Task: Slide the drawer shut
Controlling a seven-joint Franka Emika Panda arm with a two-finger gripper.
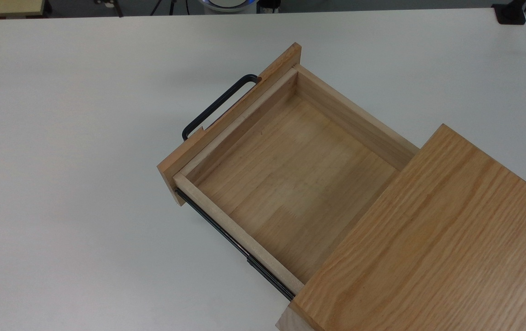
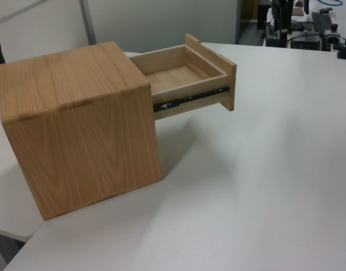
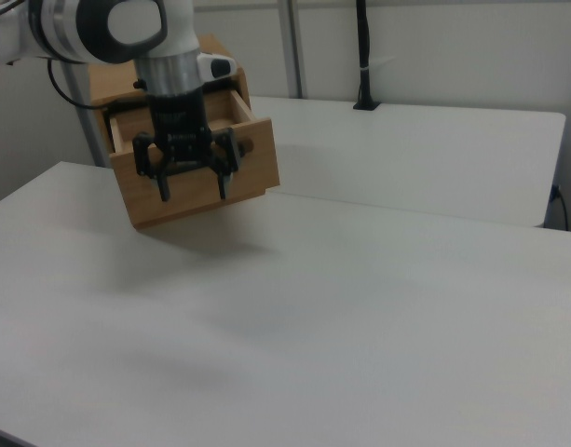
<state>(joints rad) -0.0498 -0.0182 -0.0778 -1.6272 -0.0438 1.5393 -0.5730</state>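
The drawer (image 1: 290,184) is a shallow light-wood tray, pulled far out of the oak-grain cabinet (image 1: 428,239) and empty. Its flat front panel (image 1: 226,124) carries a thin black U-shaped handle (image 1: 219,105) that points to the top view's upper left. A black side rail (image 2: 189,100) shows along the drawer's side wall in the left view. In the right view my gripper (image 3: 193,192) hangs open, fingers pointing down, in front of the drawer's front panel (image 3: 252,168). It holds nothing, and I cannot tell its distance from the panel.
The cabinet (image 2: 77,124) stands on a wide white table (image 1: 60,184) with bare surface on the handle's side. A black post (image 3: 362,56) rises at the table's far edge in the right view. Dark equipment (image 2: 285,17) sits beyond the table in the left view.
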